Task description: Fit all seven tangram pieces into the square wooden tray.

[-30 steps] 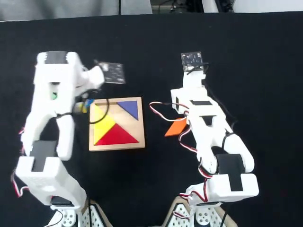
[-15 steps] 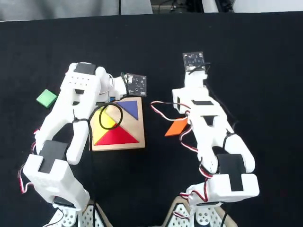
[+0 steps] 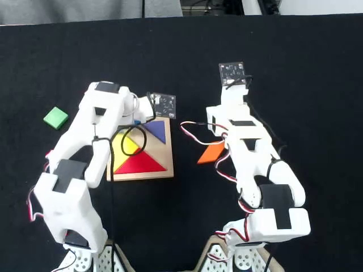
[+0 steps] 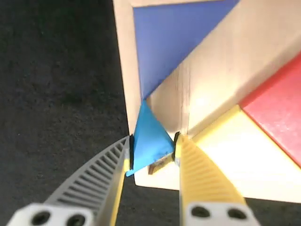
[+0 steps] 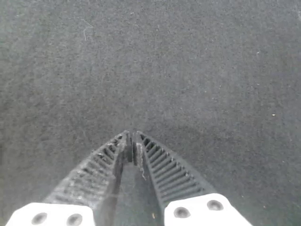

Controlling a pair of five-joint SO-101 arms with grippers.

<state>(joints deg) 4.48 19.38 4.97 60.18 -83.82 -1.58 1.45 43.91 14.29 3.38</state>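
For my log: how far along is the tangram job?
Done: red triangle, yellow triangle, dark blue triangle in the square wooden tray. In hand: left gripper holds a small light blue triangle at the tray's corner. Left: green square, orange piece on the table.

A black cloth (image 3: 317, 85) lies under everything, with a grey panel (image 3: 68, 10) beyond its far edge.

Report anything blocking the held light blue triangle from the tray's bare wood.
Nothing visible. The left end effector holds the light blue triangle at the tray rim; bare wood lies open between the dark blue triangle and yellow piece.
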